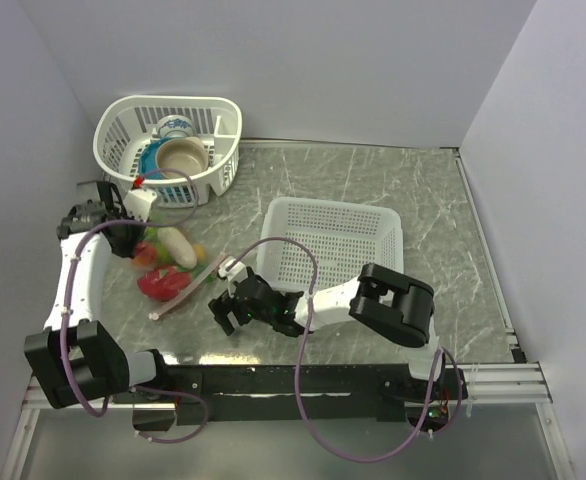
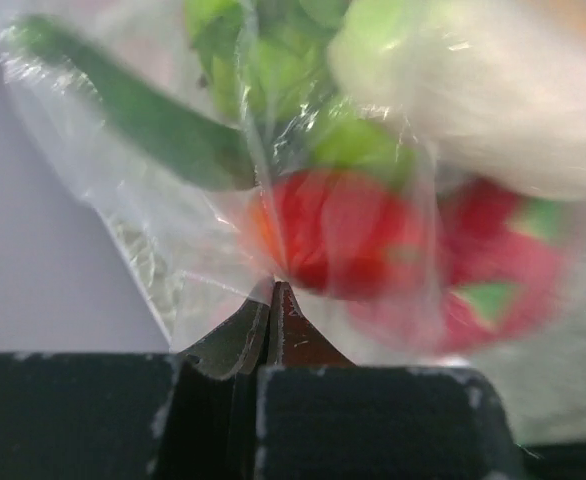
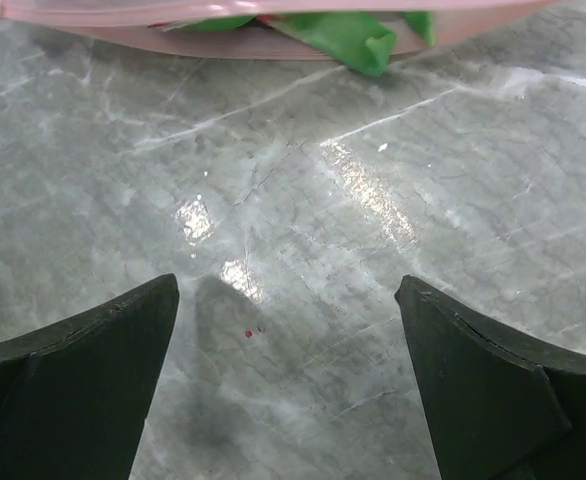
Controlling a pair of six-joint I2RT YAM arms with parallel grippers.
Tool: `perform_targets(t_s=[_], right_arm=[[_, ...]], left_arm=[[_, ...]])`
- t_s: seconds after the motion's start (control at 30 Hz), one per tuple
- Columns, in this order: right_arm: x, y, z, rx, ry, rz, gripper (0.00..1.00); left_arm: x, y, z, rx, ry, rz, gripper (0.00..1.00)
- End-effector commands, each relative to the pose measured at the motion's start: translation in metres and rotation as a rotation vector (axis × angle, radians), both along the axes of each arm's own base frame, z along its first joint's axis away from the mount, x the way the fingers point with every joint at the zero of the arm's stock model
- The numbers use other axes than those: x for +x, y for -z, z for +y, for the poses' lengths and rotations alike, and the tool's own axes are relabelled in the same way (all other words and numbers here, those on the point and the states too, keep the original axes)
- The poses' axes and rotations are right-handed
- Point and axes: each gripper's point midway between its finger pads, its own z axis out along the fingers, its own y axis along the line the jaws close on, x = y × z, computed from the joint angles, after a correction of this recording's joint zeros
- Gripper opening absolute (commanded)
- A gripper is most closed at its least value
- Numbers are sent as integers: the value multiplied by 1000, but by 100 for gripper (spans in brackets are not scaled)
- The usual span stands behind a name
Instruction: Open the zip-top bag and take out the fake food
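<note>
The zip-top bag (image 1: 173, 268) lies at the left of the table, its pale pink zipper strip (image 1: 188, 290) facing my right arm. Inside it is the fake food: a white oblong (image 1: 176, 246), a pink-red dragon fruit (image 1: 163, 284), and green and orange pieces. My left gripper (image 1: 126, 238) is shut on the clear plastic (image 2: 223, 250) at the bag's far side. The left wrist view shows a green cucumber (image 2: 143, 115), a red piece (image 2: 343, 235) and the dragon fruit (image 2: 503, 275) through the film. My right gripper (image 1: 225, 300) is open and empty over bare table (image 3: 285, 300), just short of the zipper strip (image 3: 273, 12).
A round white basket (image 1: 123, 125) with bowls and a cup stands at the back left. A rectangular white mesh basket (image 1: 388, 235) sits mid-table, right behind my right arm. Walls close in the left, back and right sides.
</note>
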Motion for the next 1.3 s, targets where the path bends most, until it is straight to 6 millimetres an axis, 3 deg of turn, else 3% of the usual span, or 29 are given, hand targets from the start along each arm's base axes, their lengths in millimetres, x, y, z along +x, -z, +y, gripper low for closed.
perform_targets(t_s=[0.0,0.03,0.07,0.13,0.2,0.3,0.47,0.63,0.7,0.97,1.27], right_arm=[[13,-8,3,5,128,35,100],[12,-8,6,22,138,64,100],[11,-9,9,41,122,85,100],[3,-10,13,92,48,173,100],[4,-20,18,167,3,191,100],[13,-32,21,153,10,115,100],[13,-61,33,189,-75,-10,100],[-9,-86,47,209,-217,-214,100],[-16,-86,52,200,-242,-261,100],[10,-83,58,115,-231,-418,100],[50,-82,46,85,-166,-432,100]], left_arm=[[11,29,50,214,-94,-23,1],[18,32,57,245,-105,-42,1],[13,49,61,249,-112,-6,1],[17,63,67,277,-121,-8,1],[17,78,71,292,-123,22,1],[16,99,69,287,-117,54,1],[13,125,43,315,-39,77,1],[11,148,15,276,-17,137,1],[9,154,9,259,-15,154,1],[-6,177,6,290,32,193,1],[-6,174,6,303,72,197,1]])
